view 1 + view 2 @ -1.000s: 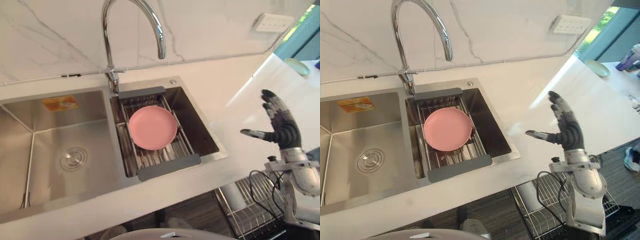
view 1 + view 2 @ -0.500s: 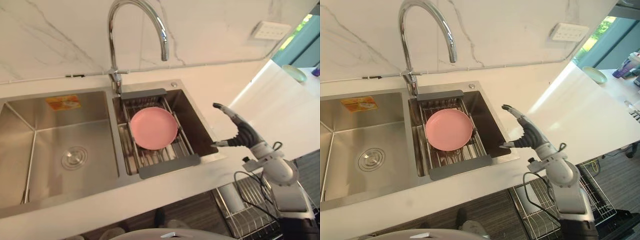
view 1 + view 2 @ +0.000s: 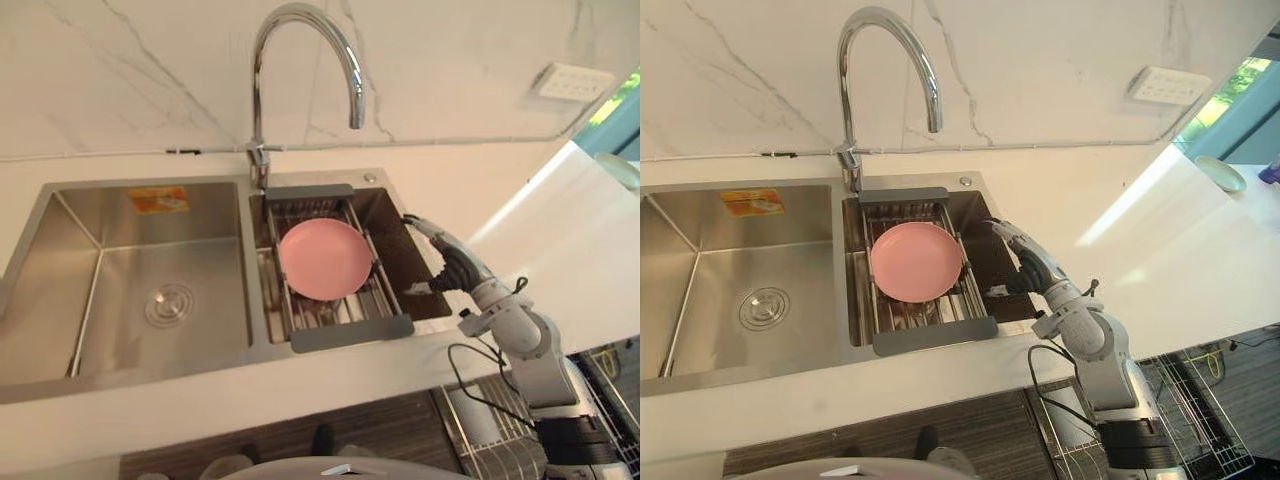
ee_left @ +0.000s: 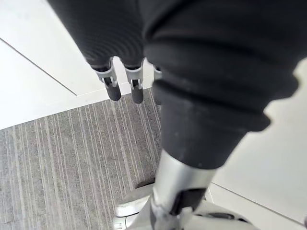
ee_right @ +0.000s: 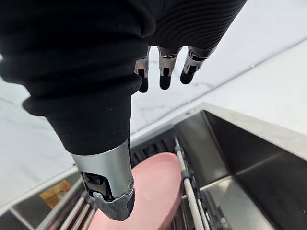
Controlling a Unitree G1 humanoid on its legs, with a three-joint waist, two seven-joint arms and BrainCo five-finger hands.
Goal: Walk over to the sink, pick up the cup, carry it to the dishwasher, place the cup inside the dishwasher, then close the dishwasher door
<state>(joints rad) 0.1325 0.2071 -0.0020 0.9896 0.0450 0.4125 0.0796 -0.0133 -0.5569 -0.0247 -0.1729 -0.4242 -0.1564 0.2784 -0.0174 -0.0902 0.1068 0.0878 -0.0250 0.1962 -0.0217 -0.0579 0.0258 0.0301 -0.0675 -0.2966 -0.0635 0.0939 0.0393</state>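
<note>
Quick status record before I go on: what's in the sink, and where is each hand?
Sink: steel, two basins, faucet behind the divider.
Right basin: rack holding a pink plate.
Right hand: open, fingers straight, over the right basin beside the rack, holding nothing.
Left hand: open, fingers pointing down over the floor.

A dark ribbed cover [image 5: 91, 57] wraps the right hand [image 3: 1035, 272], whose silver fingers [image 5: 165, 73] are dark-tipped.
</note>
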